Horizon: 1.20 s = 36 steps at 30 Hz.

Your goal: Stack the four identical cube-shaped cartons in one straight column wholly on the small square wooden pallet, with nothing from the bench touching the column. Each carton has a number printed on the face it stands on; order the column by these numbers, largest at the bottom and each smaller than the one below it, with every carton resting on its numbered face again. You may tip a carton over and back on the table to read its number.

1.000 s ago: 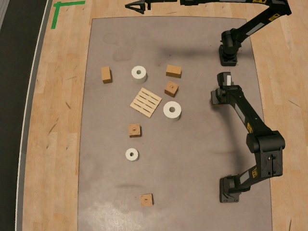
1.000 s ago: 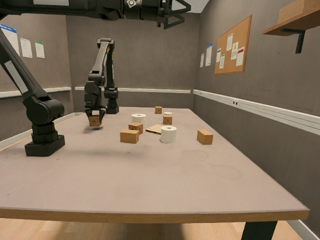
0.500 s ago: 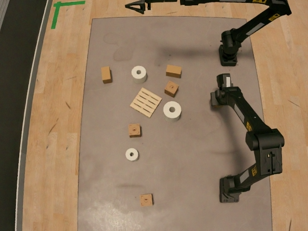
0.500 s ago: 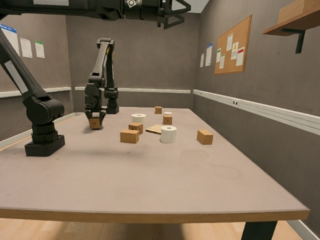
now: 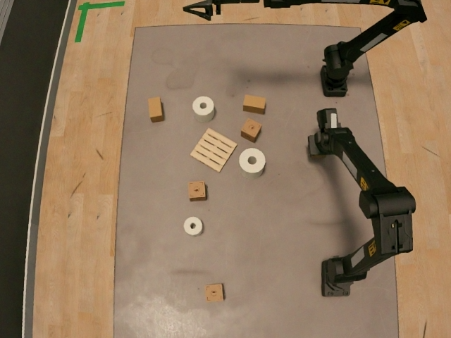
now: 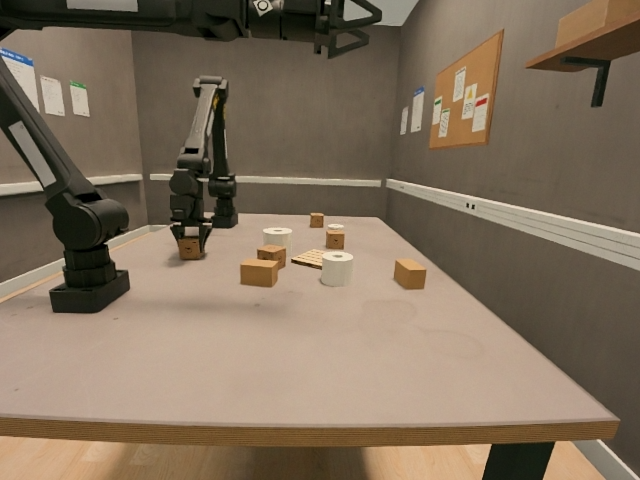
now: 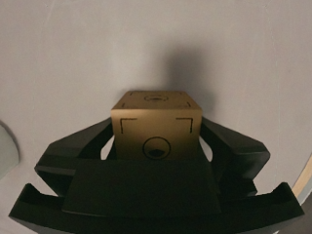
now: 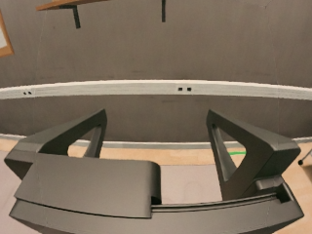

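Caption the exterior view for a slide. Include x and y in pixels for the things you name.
Left pincer (image 5: 316,154) (image 6: 191,246) (image 7: 157,132) grips a box (image 6: 190,249) (image 7: 156,132); the pallet (image 5: 213,149) (image 6: 310,258) carries nothing.

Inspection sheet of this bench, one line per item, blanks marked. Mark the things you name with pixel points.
Surface: grey table top (image 5: 156,247) (image 6: 232,356) (image 7: 73,44) (image 8: 187,187), faint ring stains and specks.
Job's things: pallet (image 5: 206,160) (image 6: 309,258) unloaded; three loose cartons (image 5: 196,191) (image 5: 213,292) (image 5: 251,129) (image 6: 271,255) (image 6: 334,239) (image 6: 316,220) off it, numbers not visible; fourth carton (image 5: 316,156) (image 6: 190,248) (image 7: 156,127) gripped.
Clutter: two oblong boxes (image 5: 155,109) (image 5: 254,104) (image 6: 258,273) (image 6: 410,274), three white rolls (image 5: 204,114) (image 5: 251,170) (image 5: 192,232) (image 6: 277,242) (image 6: 337,273) (image 6: 335,227) (image 7: 6,153).
Left gripper (image 5: 316,154) (image 6: 191,242) (image 7: 157,122): fingers closed on fourth carton.
Right gripper (image 5: 184,8) (image 6: 374,27) (image 8: 157,112): open, nothing between its fingers.
Cables: nothing seen.
Surroundings: grey walls (image 6: 268,103) (image 8: 146,49), shelf (image 6: 589,47) (image 8: 68,4), green tape (image 5: 82,23) (image 8: 237,153).
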{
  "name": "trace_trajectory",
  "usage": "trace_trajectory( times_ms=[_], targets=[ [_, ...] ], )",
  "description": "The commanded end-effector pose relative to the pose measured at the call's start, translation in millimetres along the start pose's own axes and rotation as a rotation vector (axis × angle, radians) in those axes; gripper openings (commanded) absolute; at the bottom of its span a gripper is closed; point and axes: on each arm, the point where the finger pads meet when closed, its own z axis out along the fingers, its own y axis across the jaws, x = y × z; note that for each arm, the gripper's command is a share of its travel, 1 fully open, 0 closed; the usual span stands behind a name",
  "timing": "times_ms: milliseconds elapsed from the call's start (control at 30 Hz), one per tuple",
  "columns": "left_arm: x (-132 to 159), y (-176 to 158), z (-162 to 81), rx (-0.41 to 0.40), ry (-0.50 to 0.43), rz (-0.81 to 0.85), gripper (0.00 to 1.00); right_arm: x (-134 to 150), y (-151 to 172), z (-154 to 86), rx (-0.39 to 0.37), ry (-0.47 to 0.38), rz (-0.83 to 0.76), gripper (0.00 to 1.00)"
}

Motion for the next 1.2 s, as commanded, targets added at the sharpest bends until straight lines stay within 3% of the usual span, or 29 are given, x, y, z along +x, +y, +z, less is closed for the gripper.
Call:
trace_trajectory(
  times_ms=[0, 533, 633, 667, 1167],
  targets=[
    [-4, 1, 5, 0.002, -0.01, 0.005, 0.5, -26, 1, 0, -0.003, -0.042, -0.013, 1.0],
    [-5, 0, 1, 0.001, -0.017, 0.001, 0.5, -26, 1, 0, -0.003, -0.042, -0.013, 1.0],
    [-10, 0, -8, 0.001, -0.037, 0.007, 0.78, -26, 1, 0, -0.003, -0.042, -0.013, 1.0],
    [-22, 0, -14, 0.001, -0.055, 0.007, 0.79, -26, 1, 0, -0.003, -0.042, -0.013, 1.0],
    [-39, 0, -33, -0.001, -0.091, 0.006, 0.79, -26, 1, 0, -0.003, -0.042, -0.013, 1.0]
  ],
)
